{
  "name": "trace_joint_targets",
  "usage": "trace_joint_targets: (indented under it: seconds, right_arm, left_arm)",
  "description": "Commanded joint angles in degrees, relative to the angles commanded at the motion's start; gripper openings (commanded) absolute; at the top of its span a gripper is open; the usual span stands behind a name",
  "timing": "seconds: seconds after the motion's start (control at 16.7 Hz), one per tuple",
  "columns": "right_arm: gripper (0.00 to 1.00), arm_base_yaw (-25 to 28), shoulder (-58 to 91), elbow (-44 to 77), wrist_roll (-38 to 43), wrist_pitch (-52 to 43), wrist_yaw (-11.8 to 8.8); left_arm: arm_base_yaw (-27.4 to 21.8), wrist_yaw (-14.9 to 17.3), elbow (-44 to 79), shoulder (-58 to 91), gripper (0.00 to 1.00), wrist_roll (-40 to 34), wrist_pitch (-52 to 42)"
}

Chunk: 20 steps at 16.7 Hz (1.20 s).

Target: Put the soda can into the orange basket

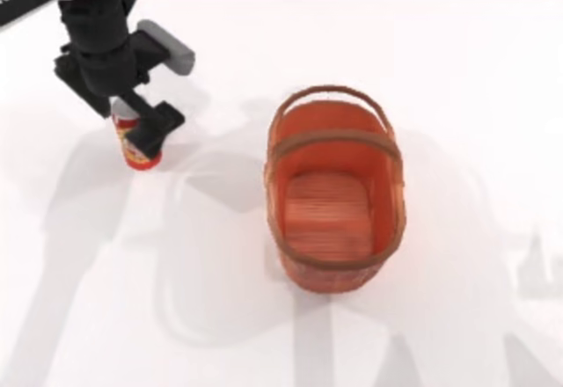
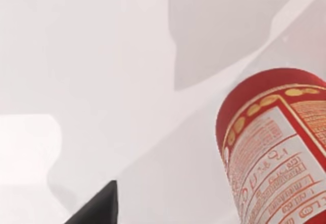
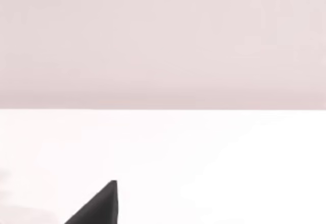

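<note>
Left end effector [image 1: 141, 132] is open at the upright soda can [image 1: 139, 151], ready to clamp and lift it toward the orange basket [image 1: 387, 145], well apart on the desk [image 1: 493, 70].

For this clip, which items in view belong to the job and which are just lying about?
Belongs to the job:
- soda can, at the table's left, with the left gripper around it
- orange basket, right of the can, nothing inside

Just lying about:
- nothing else on the white table; the right arm is out of the top view
</note>
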Motion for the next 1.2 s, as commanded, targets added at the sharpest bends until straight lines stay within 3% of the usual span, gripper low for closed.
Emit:
trace_joint_targets:
  seconds: [0.18, 0.96, 1.2]
  right_arm:
    - [1.0, 0.0, 0.0, 0.0, 0.0, 0.0, 0.0]
    - [1.0, 0.0, 0.0, 0.0, 0.0, 0.0, 0.0]
    - [1.0, 0.0, 0.0, 0.0, 0.0, 0.0, 0.0]
  left_arm:
    - [0.0, 0.0, 0.0, 0.0, 1.0, 0.0, 0.0]
    - [0.0, 0.0, 0.0, 0.0, 0.02, 0.0, 0.0]
    - [0.0, 0.0, 0.0, 0.0, 0.0, 0.0, 0.0]
